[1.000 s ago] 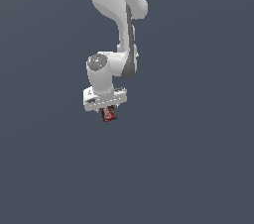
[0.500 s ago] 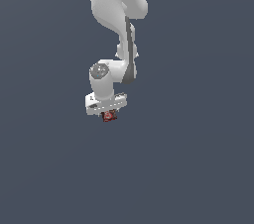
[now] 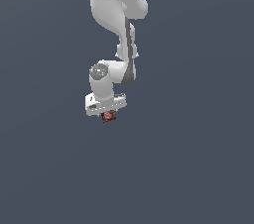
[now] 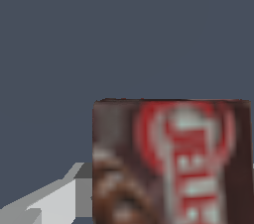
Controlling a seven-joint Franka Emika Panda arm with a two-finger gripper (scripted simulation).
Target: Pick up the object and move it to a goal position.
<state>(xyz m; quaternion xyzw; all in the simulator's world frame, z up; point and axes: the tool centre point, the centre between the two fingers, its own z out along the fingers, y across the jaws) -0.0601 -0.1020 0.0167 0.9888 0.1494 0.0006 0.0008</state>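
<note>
Grasping is the step we judge to be in hand: our pincer (image 3: 107, 113) points down from the white arm (image 3: 115, 17), and the box (image 3: 108, 116) sits tucked under it, seemingly clamped between the jaws, though the fingers are too small there to make out. No goal marker shows in either view, so we cannot say how far remains; the next move calls for a steady grip until the box reaches its place.

Going left to right in the wrist view, we meet one pale finger (image 4: 59, 200), then the box (image 4: 171, 161) close up, dark red with blurred whitish print. Only the exterior view shows the arm's pose.
</note>
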